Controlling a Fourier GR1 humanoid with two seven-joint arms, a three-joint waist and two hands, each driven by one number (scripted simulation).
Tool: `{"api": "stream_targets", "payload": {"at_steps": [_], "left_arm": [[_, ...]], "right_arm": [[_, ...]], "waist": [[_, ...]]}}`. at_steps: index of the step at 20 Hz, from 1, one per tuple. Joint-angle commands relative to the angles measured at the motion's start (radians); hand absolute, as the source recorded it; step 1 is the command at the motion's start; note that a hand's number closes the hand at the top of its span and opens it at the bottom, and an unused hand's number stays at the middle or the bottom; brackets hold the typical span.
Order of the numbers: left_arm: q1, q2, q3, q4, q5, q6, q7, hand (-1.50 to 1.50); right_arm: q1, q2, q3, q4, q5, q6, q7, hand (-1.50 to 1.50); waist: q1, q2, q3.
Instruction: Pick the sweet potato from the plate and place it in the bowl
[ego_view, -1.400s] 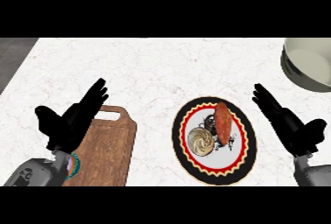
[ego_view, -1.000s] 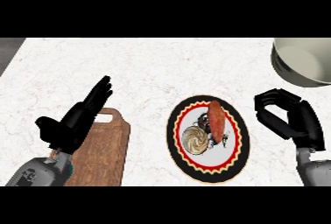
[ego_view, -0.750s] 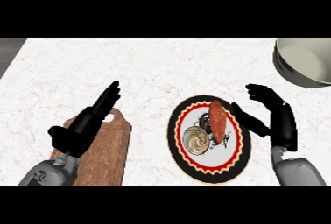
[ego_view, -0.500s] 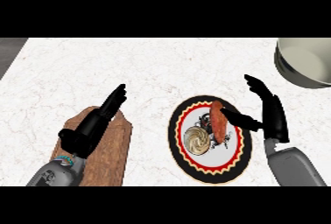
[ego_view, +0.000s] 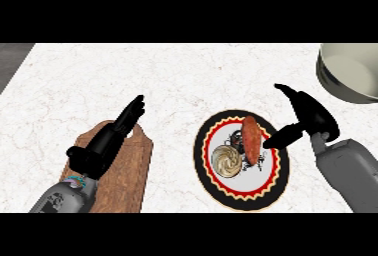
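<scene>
A reddish-brown sweet potato (ego_view: 252, 140) lies lengthwise on a black plate (ego_view: 238, 189) with a red and yellow zigzag rim, beside a pale, swirled round item. My right hand (ego_view: 307, 116) hovers just right of the plate, open, thumb reaching toward the potato's right side without closing on it. The grey-green bowl (ego_view: 348, 72) sits at the upper right, partly cut off by the view's edge. My left hand (ego_view: 108, 141) is open, fingers straight, above the cutting board at the left.
A wooden cutting board (ego_view: 122, 171) lies under my left forearm at the lower left. The white marble counter (ego_view: 170, 75) stretches across the back; a dark strip borders its far left edge.
My right hand opened from a curled pose and moved in beside the plate, thumb now near the sweet potato. My left hand shifted lower over the board. The view has slid slightly.
</scene>
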Motion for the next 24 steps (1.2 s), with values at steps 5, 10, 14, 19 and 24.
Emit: {"api": "stream_targets", "payload": {"at_steps": [5, 10, 14, 19, 24], "left_arm": [[-0.013, -0.017, 0.023, 0.015, 0.001, -0.004, 0.004, 0.0], [0.056, -0.013, -0.014, -0.033, -0.038, -0.015, -0.013, 0.0], [0.008, -0.037, 0.011, 0.006, -0.039, -0.008, 0.01, 0.0], [0.008, -0.042, 0.054, 0.057, -0.04, -0.038, -0.034, 0.0], [0.07, -0.049, 0.049, 0.008, -0.059, -0.044, -0.04, 0.0]], "right_arm": [[-0.233, 0.041, -0.045, 0.04, -0.302, 0.409, 0.408, -1.5], [-0.278, 0.076, -0.027, 0.122, -0.362, 0.419, 0.464, -1.5], [-0.315, 0.14, 0.041, 0.144, -0.346, 0.374, 0.538, -1.5], [-0.351, 0.166, 0.046, 0.161, -0.333, 0.36, 0.547, -1.5], [-0.247, 0.15, 0.099, 0.1, -0.227, 0.309, 0.468, -1.5]], "waist": [[-0.003, 0.003, 0.003], [-0.002, 0.001, 0.004], [-0.012, 0.001, 0.004], [-0.018, 0.002, 0.004], [-0.019, 0.001, 0.004]]}}
